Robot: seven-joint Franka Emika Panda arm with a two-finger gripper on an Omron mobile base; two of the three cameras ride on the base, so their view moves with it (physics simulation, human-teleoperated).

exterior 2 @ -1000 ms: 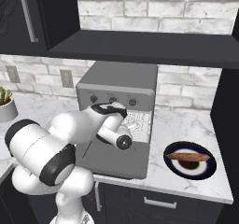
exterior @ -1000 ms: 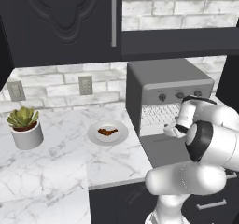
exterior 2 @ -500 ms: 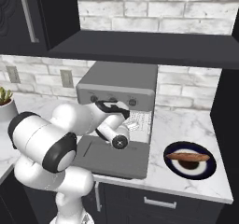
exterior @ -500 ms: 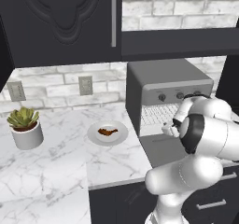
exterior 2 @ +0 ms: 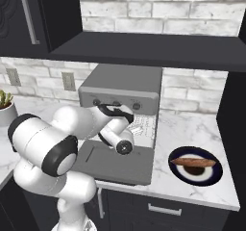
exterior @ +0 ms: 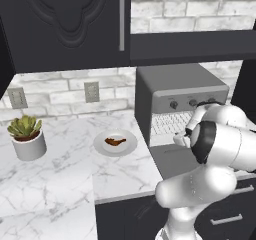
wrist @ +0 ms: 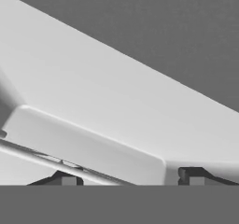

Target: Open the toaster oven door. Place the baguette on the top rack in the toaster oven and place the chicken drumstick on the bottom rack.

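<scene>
The grey toaster oven [exterior: 175, 84] [exterior 2: 125, 83] stands on the counter with its door [exterior: 172, 159] [exterior 2: 115, 165] dropped flat, so the wire rack [exterior: 170, 124] inside shows. My gripper [wrist: 130, 178] is open at the oven mouth, facing the pale inner walls and a rack wire [wrist: 46, 160], with nothing between its fingertips [wrist: 68, 180]. In the left base view my forearm partly hides the hand. The chicken drumstick [exterior: 115, 142] lies on a white plate [exterior: 129, 147] left of the oven. The baguette [exterior 2: 194, 163] lies on a dark plate [exterior 2: 214, 174] right of the oven.
A potted succulent [exterior: 27, 136] sits far left on the marble counter [exterior: 60, 184]. A dark shelf [exterior 2: 144, 52] and upper cabinets [exterior: 65, 24] hang low over the oven. The lowered door reaches about to the counter's front edge above the drawers [exterior 2: 163, 208].
My elbow has swung slightly to the left while the hand stays at the oven mouth. The door stays down and the food has not moved.
</scene>
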